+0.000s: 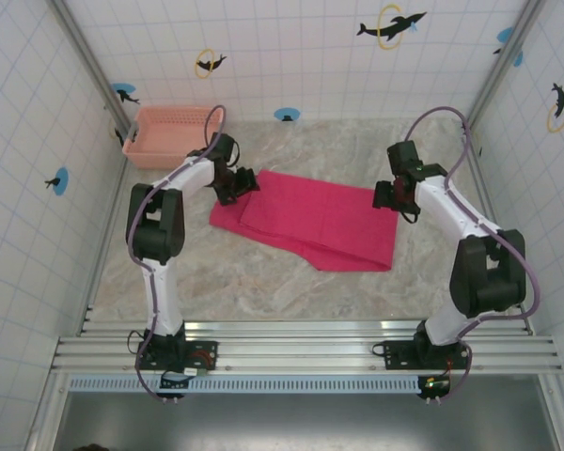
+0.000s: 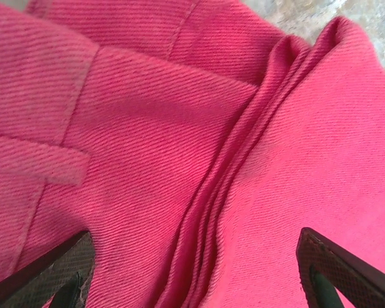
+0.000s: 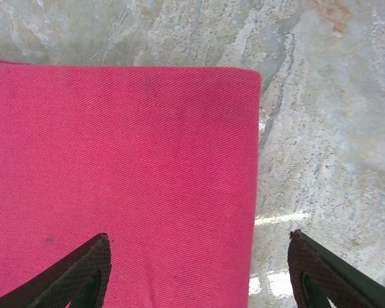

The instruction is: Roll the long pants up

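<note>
Salmon-pink plastic lattice forms the basket (image 1: 169, 134), which sits beyond the left end of the long pants (image 1: 320, 225), well apart from them. The pants, bright magenta twill, lie folded into one long flat band on the marble-patterned table (image 1: 263, 282), their left end farther from the arm bases than their right. The left gripper (image 1: 242, 183) hangs just over that left end. In its wrist view its two dark fingers (image 2: 58, 273) stand wide apart above the cloth with nothing pinched between them. Under them the layered edges of the pants bunch into a thick ridge of folds, and to the ridge's left runs a stitched seam with what looks like a belt loop, though the close view is too soft to be sure. At the pants' right end the right gripper (image 1: 387, 195) hovers over the far corner, fingers likewise spread and holding nothing. One finger (image 3: 83, 276) is above the flat, square-cornered cloth. The other is off the pants' edge, above bare table.
</note>
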You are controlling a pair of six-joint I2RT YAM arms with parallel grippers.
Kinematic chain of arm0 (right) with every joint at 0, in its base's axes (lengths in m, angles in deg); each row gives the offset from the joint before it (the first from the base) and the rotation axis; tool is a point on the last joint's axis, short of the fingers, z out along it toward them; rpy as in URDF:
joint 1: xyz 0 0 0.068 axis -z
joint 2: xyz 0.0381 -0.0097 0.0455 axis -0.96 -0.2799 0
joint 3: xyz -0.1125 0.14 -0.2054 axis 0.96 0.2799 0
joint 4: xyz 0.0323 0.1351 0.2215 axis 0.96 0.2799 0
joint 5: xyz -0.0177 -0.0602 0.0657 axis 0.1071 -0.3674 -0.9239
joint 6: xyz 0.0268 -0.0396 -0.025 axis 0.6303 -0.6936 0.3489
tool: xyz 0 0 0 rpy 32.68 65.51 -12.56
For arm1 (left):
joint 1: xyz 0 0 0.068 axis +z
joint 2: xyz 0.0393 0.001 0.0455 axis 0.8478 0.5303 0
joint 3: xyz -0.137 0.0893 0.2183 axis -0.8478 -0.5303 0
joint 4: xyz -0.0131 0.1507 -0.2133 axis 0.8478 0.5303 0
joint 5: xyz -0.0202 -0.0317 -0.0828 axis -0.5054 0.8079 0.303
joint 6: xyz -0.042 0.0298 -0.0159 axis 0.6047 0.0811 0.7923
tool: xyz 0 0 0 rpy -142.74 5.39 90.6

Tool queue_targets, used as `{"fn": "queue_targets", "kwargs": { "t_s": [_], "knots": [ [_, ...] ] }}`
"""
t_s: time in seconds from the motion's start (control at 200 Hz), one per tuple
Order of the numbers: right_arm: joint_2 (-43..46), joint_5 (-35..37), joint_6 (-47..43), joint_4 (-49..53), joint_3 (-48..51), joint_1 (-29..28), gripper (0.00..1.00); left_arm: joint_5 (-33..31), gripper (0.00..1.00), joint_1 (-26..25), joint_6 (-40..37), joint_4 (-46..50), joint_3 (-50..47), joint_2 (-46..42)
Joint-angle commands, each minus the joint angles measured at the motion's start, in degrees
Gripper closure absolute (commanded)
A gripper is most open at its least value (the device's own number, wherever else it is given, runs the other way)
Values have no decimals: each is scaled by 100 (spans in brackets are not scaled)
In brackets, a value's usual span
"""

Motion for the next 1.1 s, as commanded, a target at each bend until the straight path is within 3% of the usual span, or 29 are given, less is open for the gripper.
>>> {"fn": "queue_targets", "kwargs": {
  "t_s": [0.0,0.235,0.375,0.415,0.5,0.545,1.091],
  "knots": [
    [303,-20,-85,-23,142,46,26,115,19,-110,142,-258,94,239],
    [403,0,-142,56,225,178,25,166,25,-385,388,-536,87,421],
    [435,-3,-150,79,231,215,25,202,34,-485,437,-619,51,477],
    [438,-3,-152,79,239,224,26,232,44,-489,439,-641,34,477],
    [440,-3,-144,79,274,224,25,219,85,-489,429,-669,-43,419],
    [444,-3,-143,59,304,224,25,152,100,-492,406,-587,-55,374],
    [510,-91,-28,-252,684,235,26,9,100,-48,-224,153,201,-691]
  ]
}}
